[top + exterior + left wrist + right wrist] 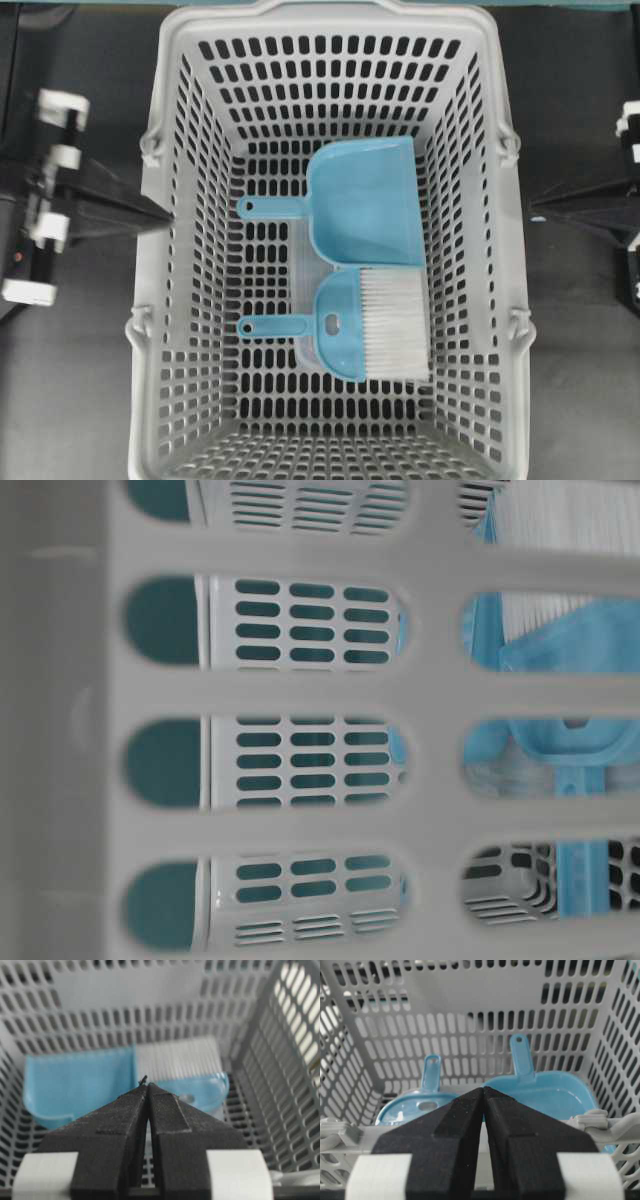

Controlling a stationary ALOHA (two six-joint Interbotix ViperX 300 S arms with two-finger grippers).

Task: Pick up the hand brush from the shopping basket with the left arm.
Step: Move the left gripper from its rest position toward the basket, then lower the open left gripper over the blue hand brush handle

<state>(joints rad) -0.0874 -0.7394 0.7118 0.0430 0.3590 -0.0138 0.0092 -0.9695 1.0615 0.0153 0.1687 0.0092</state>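
My left claw (165,213) is closed on nothing, its two black, grainy-textured fingers (120,1125) meeting in a sharp wedge with white clips behind them. It sits outside the shopping basket (175,250), tip at the left wall's rim, at about nine o'clock from the basket's middle in the overhead view. My right claw (532,207) is closed and empty too — the same dark wedge, at three o'clock, just outside the right rim.

The basket is pale grey plastic, rectangular, its walls and floor pierced by rows of rounded slots; grey handle hinges sit on both long rims. It rests on a dark worktop (80,380).

The hand brush (345,328) lies flat on the basket floor, at roughly five o'clock from the centre. Its head is smooth light-blue plastic, rounded, with a small hole; the thin handle points toward nine o'clock and ends in a loop. A wide block of fine white bristles fans toward three o'clock.

Touching it on the twelve o'clock side lies a dustpan (365,205) — same glossy blue, a shallow scoop with raised edges, handle also pointing to nine o'clock. Both lie well apart from either claw.
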